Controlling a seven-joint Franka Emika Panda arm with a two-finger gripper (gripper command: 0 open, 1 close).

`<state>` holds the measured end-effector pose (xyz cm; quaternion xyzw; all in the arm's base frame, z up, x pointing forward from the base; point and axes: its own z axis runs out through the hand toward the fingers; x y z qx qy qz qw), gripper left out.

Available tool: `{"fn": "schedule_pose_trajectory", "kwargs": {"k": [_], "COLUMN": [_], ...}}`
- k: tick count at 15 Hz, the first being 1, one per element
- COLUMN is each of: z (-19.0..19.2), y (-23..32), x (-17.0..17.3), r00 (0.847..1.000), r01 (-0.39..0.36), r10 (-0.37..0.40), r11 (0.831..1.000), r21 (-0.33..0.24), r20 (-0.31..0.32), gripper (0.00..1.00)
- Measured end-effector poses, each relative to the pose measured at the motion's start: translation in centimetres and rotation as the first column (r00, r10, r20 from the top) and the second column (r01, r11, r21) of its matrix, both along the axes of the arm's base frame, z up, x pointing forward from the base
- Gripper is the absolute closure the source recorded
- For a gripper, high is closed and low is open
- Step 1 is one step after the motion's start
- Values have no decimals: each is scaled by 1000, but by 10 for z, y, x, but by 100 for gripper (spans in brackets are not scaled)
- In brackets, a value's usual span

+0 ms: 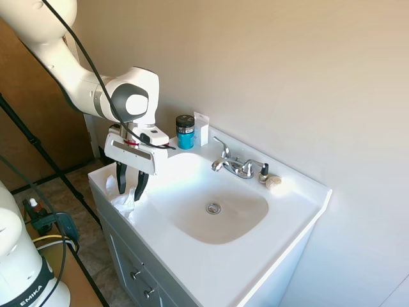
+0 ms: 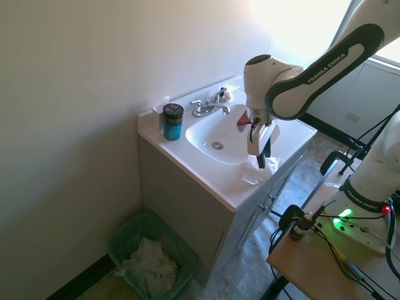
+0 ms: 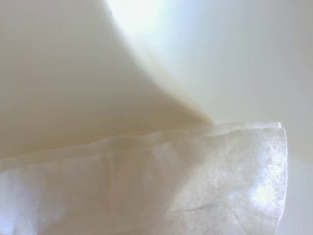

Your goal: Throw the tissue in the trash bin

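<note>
First exterior view shows the gripper (image 1: pixel 130 187) pointing down over the front corner of the counter (image 1: pixel 255 268), on the side away from the faucet. Its two dark fingers (image 1: pixel 121 179) stand apart, reaching down on either side of the tissue (image 1: pixel 123 201), a crumpled white wad lying on the counter's front edge beside the sink basin (image 1: pixel 220 211). Whether the fingers touch the tissue cannot be told. From close up, the wrist view shows the tissue's thin folded sheet (image 3: pixel 161 186) filling the lower part of the picture, with the pale basin curve behind it.

At the counter's back edge stand a blue jar with a black lid (image 1: pixel 185 132) and the chrome faucet (image 1: pixel 235 165), with a small beige lump (image 1: pixel 273 182) just beside it. On the floor by the cabinet's side sits a green trash bin (image 2: pixel 128 232) with white paper in it.
</note>
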<state>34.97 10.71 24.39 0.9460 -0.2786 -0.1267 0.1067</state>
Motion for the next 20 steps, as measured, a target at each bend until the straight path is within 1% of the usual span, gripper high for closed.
{"fn": "schedule_pose_trajectory", "kwargs": {"k": [8,12,14,16,18,20], "z": [-7,4,26,60,90,106], "y": [-3,0,4,19,52,91], "x": [0,11,21,31,35,33], "r00": [1000,999,998,993,984,975], "r01": [18,34,33,22,0,-24], "r10": [-18,-35,-35,-26,-7,16], "r11": [1000,999,999,999,999,999], "r21": [11,29,34,37,36,33], "r20": [-3,19,55,116,178,221], "gripper": [100,100,100,100,100,100]}}
